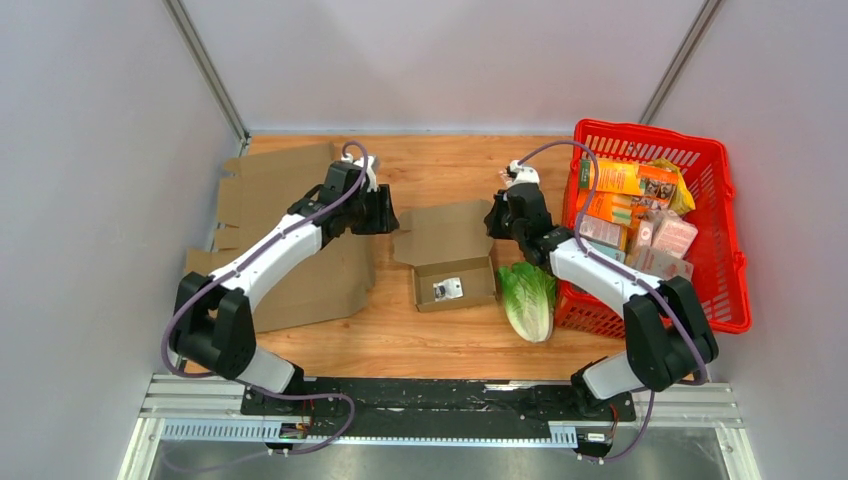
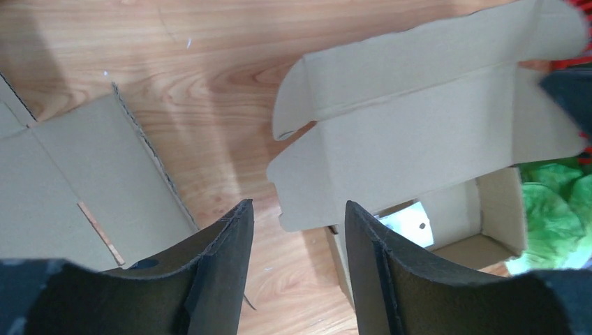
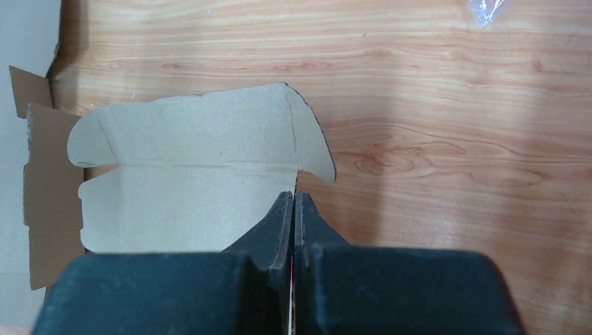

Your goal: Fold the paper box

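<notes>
The paper box point(image 1: 455, 285) sits mid-table with its tray open and its lid point(image 1: 445, 232) spread flat toward the back. A small white packet point(image 1: 446, 289) lies inside the tray. My left gripper point(image 1: 385, 210) hovers just left of the lid, open, with a corner of the lid and bare wood showing between its fingers point(image 2: 299, 206); in that wrist view the lid point(image 2: 419, 139) and tray lie ahead to the right. My right gripper point(image 1: 497, 218) is at the lid's right edge, shut point(image 3: 293, 195), its tips lined up with the edge of the lid point(image 3: 188, 188). Whether they touch it I cannot tell.
A red basket point(image 1: 640, 128) packed with boxes and packets stands at the right. A green lettuce point(image 1: 528, 296) lies between the basket and the box. Flat cardboard sheets point(image 1: 290, 190) cover the table's left side under the left arm.
</notes>
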Tool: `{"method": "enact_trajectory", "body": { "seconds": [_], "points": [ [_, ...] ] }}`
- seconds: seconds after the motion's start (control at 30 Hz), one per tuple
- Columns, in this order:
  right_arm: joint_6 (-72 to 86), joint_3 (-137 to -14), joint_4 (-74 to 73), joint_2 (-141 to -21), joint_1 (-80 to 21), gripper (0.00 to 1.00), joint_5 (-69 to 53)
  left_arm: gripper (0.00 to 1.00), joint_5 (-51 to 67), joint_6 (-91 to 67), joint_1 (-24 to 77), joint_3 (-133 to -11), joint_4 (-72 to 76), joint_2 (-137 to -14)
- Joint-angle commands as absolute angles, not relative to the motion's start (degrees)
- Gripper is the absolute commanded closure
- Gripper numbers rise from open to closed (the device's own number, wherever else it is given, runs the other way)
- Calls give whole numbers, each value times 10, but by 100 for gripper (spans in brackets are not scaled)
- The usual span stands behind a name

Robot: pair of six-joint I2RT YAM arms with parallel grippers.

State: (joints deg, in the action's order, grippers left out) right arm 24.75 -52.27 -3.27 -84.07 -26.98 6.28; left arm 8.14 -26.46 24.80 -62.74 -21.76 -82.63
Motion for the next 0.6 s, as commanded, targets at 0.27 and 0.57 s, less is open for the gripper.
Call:
{"method": "enact_trajectory", "body": {
  "seconds": [0.27,0.57],
  "points": [
    [220,-464,137,-783,-273,100,26,40,170,-237,241,-658,-230,-924],
    [215,-454,157,-784,-272,100,10,37,138,-213,235,-683,-235,-954]
  ]
}}
